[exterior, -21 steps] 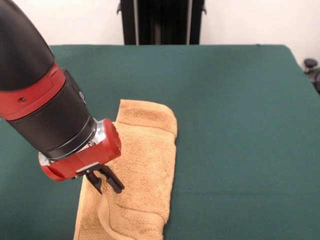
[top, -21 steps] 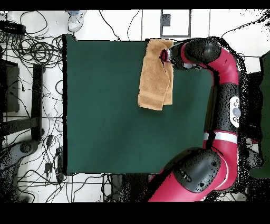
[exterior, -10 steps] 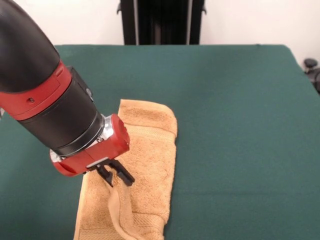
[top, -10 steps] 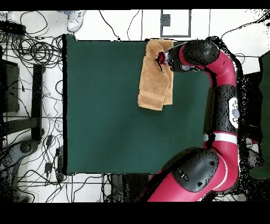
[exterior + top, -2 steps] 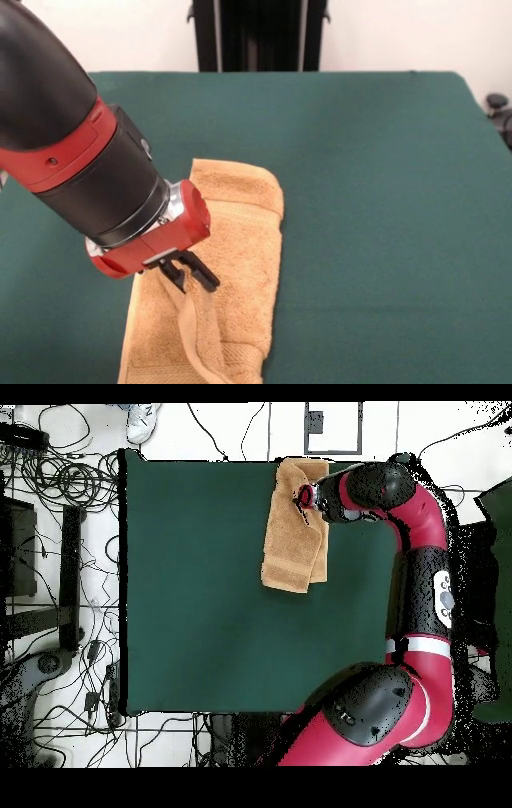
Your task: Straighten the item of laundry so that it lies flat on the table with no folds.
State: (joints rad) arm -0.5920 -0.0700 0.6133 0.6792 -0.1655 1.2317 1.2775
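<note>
Dark green cloth-covered table [image 5: 384,160] bears a folded tan-orange terry towel [image 5: 240,256], soft and limp, its raised fold seemingly pinched between the black gripper [image 5: 190,280] fingers.

A: Where does the front camera sit?
B: Close and low at one desk [image 5: 376,160] edge, facing across it, with the towel [image 5: 232,264] near its lens.
A: And overhead?
B: High up, looking straight down on the whole desk [image 5: 200,614]. Both share the towel [image 5: 292,534].
</note>
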